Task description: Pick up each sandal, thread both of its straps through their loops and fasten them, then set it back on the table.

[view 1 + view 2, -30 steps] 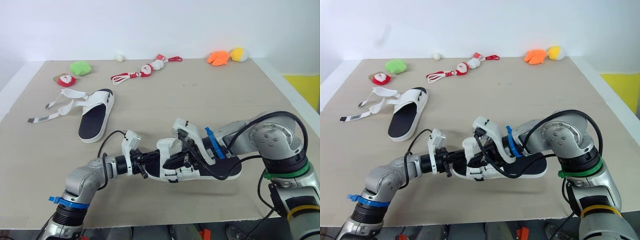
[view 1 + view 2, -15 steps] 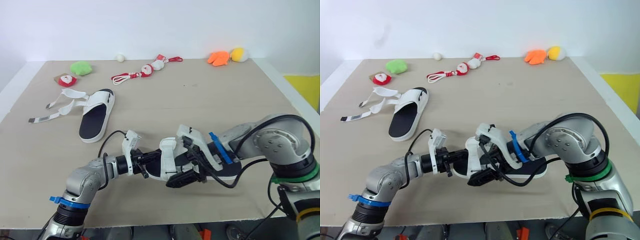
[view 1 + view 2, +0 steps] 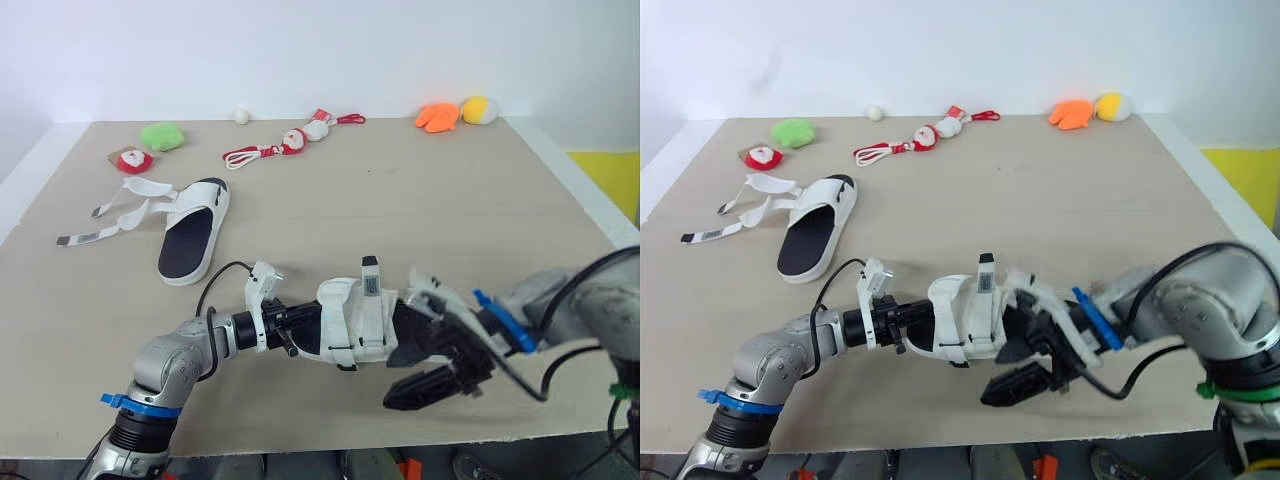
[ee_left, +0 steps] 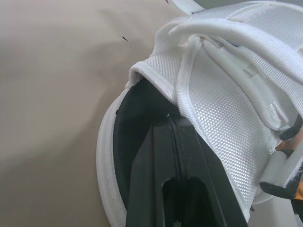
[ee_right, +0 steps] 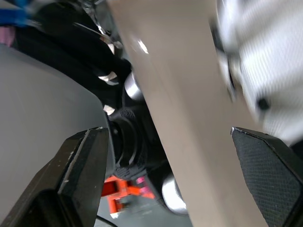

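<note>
The left pincer (image 3: 287,330) is pinching the toe end of a sandal (image 3: 352,322). One black finger (image 4: 175,161) lies inside, on the dark sole under the white top. I think it holds the shoe this way to keep it from sliding while the other arm works the straps.

The right pincer (image 3: 432,368) is just beside the heel end of that sandal, on the side away from the left pincer. Its fingers (image 5: 78,165) are spread wide and hold nothing. It looks ready to reach for a strap.

On the held sandal, one strap end (image 3: 370,285) stands straight up, between the two pincers. The straps go across the top, but I think this one is not pressed flat yet.

The other sandal (image 3: 192,240) lies on the table (image 3: 420,210), well apart from both pincers, out past the left one. Its two loose straps (image 3: 125,205) lie open on the left side of it. That one is not done yet.

So there are two sandals.

Far beyond the pincers, along the back of the table, are small toys that nobody needs now: one green toy (image 3: 160,135), one little red and white toy (image 3: 132,160), one white ball (image 3: 240,115), one red and white toy on a cord (image 3: 290,140), one orange toy (image 3: 437,117) and one yellow toy (image 3: 478,108).
</note>
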Action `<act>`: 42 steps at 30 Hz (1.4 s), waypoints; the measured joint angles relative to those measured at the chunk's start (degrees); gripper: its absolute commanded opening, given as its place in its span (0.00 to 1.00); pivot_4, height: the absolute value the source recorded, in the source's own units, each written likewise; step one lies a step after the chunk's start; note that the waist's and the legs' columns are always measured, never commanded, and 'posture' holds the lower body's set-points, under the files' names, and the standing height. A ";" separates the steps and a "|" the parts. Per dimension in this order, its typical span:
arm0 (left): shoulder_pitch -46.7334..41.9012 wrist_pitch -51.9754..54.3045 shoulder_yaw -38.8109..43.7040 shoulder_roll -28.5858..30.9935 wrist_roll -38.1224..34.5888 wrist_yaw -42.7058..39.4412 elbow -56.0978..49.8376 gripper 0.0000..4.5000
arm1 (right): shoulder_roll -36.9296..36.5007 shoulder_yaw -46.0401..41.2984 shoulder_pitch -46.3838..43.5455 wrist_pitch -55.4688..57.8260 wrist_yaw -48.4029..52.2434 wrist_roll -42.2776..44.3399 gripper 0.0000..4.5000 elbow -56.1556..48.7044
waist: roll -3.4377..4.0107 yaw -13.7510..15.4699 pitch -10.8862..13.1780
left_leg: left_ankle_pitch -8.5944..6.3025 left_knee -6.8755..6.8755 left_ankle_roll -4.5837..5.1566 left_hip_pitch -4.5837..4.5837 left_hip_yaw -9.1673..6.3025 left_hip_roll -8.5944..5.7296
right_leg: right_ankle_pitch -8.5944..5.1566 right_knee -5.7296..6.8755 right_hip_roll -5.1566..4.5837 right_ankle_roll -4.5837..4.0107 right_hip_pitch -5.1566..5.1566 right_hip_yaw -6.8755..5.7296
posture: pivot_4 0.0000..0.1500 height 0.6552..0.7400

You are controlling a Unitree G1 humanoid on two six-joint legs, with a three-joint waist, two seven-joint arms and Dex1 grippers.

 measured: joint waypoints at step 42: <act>0.63 0.26 1.00 0.72 -0.41 0.35 -0.37 0.00 | 19.34 -10.14 12.55 -1.72 -35.07 12.27 0.00 -2.62 | 0.05 -0.98 -0.06 | 0.20 -0.03 -0.15 0.10 -0.03 0.19 | 0.14 -0.01 0.23 -0.37 -0.01 0.06 | 1.00 1.00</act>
